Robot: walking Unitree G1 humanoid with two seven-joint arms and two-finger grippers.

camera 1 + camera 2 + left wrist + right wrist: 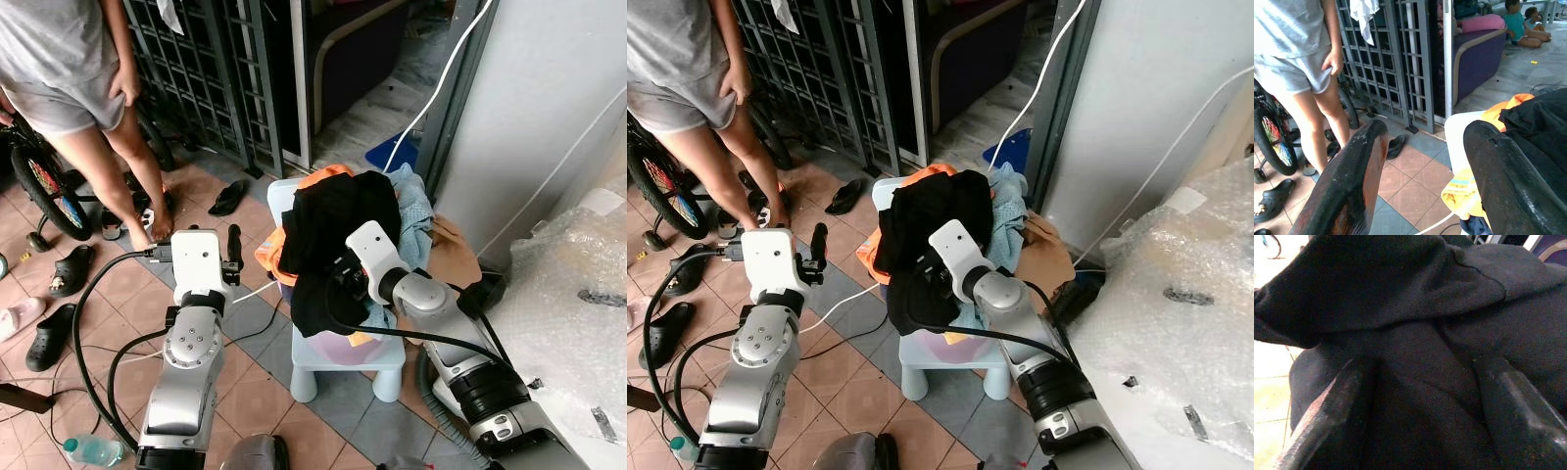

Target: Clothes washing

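A heap of clothes sits in a pale purple basin [331, 345] on a small white stool [345, 370]. A black garment [328, 225] lies on top, with orange cloth [268, 257] and light blue cloth [414, 211] beside it. My right gripper [1420, 374] is pushed into the front of the black garment; its fingers [1337, 401] stand apart with black cloth bunched between them. My left gripper [1425, 134] is raised to the left of the heap, open and holding nothing, and one finger [234, 253] shows beside the wrist.
A person [69, 69] stands at the far left by a bicycle [44, 186] and a metal gate [206, 69]. Sandals [227, 198] and black shoes [49, 338] lie on the tiles. Cables cross the floor. A bubble-wrapped object [578, 304] stands on the right, a bottle [93, 450] at the lower left.
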